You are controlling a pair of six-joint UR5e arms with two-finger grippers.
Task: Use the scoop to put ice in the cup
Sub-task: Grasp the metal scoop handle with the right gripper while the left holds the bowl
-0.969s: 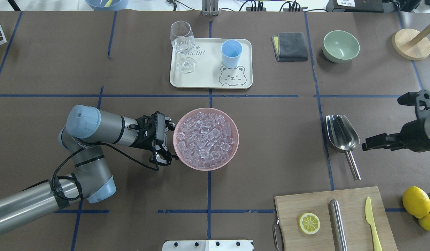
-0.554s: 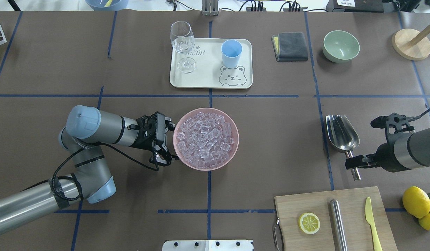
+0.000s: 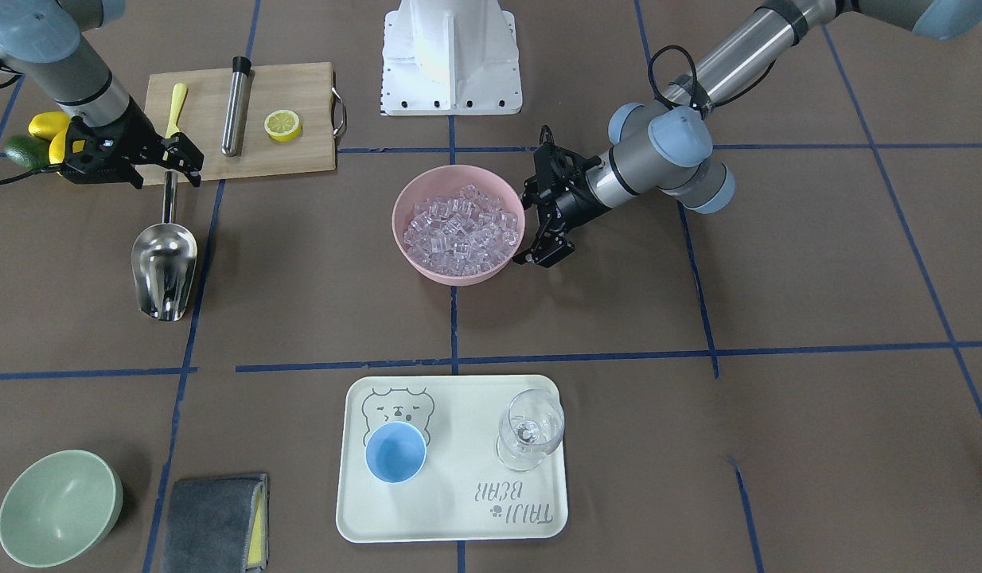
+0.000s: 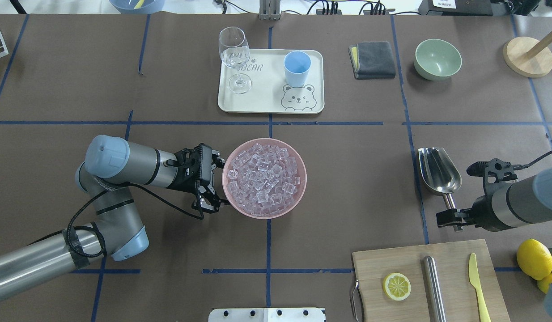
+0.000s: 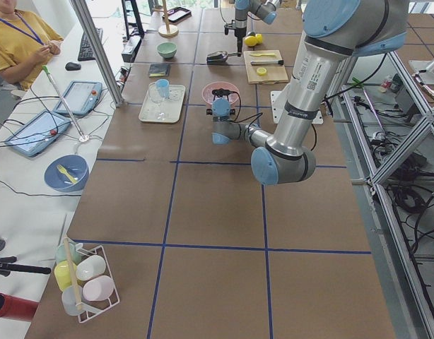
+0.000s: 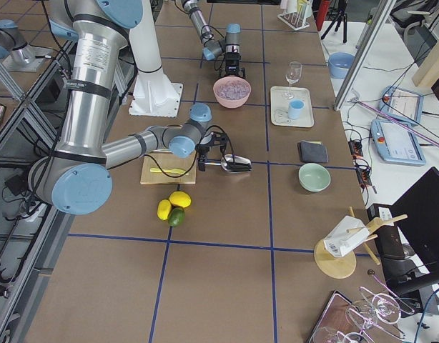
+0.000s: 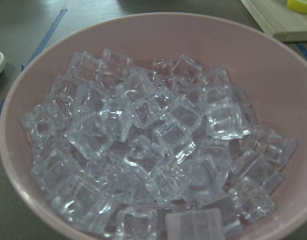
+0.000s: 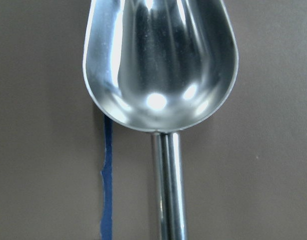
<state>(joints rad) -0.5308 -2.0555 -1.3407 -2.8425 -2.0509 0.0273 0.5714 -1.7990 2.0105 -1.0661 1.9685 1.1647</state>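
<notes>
across the brown counter (image 4: 347, 179), taped into blue squares: one pincer low at each side. at the left, left pincer (image 4: 220, 183) spread wide against the left rim of the pink bowl (image 4: 303, 170), gripping nothing. at the right, right pincer (image 4: 451, 217) down at the scoop's handle, jaws apart with one on either side of the rod, seemingly not yet clamped.

at the far middle, cream tray (image 4: 267, 100), carrying the cup. nearer than the tray, at mid-counter, the pink bowl, partly full.

right of the bowl and well apart from it, scoop (image 4: 439, 172): lies flat, hollow side up and empty, trough toward the far side, thin handle running back toward the near side and tipped slightly right. long axis thus far-to-near, crossing the right pincer's opening roughly square-on; in the right wrist view, handle straight down the middle. handle end, not trough, at the right pincer; much closer to it than to the left one. probable next step: close on the handle, then lift.

on the tray's right half, cup (image 4: 297, 68), light blue, upright, empty as far as visible.

in the bowl only, ice (image 4: 262, 176), clear cubes piled to below the rim; none in scoop or cup.
</notes>
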